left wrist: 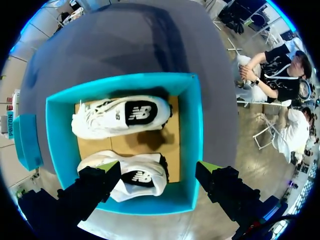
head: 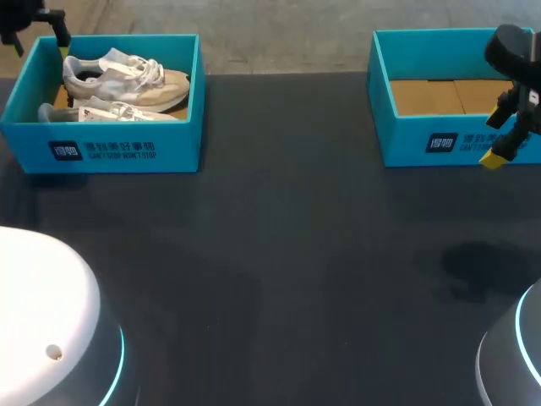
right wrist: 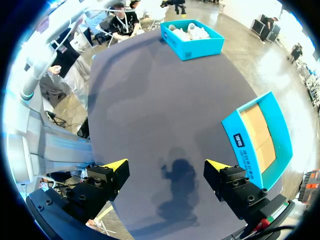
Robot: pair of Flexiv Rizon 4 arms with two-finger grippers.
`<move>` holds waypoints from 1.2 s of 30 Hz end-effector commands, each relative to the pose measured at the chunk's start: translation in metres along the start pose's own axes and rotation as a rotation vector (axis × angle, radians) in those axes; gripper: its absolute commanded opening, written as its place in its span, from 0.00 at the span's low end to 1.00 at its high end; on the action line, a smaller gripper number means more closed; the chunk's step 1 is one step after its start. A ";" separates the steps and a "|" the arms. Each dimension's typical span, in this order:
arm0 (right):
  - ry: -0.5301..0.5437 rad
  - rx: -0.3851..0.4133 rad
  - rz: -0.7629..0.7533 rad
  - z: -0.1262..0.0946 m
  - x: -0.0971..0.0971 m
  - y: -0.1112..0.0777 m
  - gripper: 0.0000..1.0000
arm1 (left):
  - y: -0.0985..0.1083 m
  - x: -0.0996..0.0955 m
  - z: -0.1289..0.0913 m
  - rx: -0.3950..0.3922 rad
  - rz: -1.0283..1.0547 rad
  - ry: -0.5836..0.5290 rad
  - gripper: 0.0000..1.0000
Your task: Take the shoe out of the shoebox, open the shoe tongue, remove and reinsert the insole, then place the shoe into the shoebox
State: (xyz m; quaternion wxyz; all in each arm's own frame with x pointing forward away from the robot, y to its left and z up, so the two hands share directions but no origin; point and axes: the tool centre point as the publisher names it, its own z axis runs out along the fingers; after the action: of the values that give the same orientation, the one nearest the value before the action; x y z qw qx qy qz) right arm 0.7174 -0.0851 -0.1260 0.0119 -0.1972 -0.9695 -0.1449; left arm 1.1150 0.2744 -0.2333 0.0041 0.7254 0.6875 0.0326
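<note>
A teal shoebox (head: 127,150) at the table's far left holds two pale grey-and-white sneakers (head: 127,80) lying side by side. In the left wrist view the box (left wrist: 197,130) lies straight below my left gripper (left wrist: 157,170), which hangs open above its near wall. One sneaker (left wrist: 120,116) lies further in, and the other sneaker (left wrist: 137,180) lies partly between the fingers, untouched. From the head view the left gripper (head: 61,35) is over the box's back left corner. My right gripper (right wrist: 167,167) hangs open and empty over bare table, just in front of the second box (head: 499,152).
A second teal shoebox (head: 423,139) stands at the far right, with only its cardboard floor showing; it sits beside the right gripper (right wrist: 235,135). The dark table (head: 279,254) stretches between the two boxes. The shoes' box shows far ahead (right wrist: 192,42).
</note>
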 end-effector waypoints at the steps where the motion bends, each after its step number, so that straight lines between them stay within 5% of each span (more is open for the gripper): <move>1: 0.003 0.005 0.002 0.000 -0.001 0.002 1.00 | -0.018 -0.002 0.002 -0.018 0.017 -0.009 1.00; 27: 0.003 0.005 0.002 0.000 -0.001 0.002 1.00 | -0.065 -0.003 0.051 0.058 0.082 -0.053 0.97; 36: 0.003 0.005 0.002 0.000 -0.001 0.002 1.00 | -0.067 0.003 0.071 0.074 0.080 -0.063 0.69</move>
State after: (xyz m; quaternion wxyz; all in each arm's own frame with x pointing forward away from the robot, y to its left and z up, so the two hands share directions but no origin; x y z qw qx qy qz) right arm 0.7174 -0.0851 -0.1260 0.0119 -0.1972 -0.9695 -0.1449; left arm 1.0486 0.2810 -0.3015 -0.0037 0.7527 0.6582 -0.0123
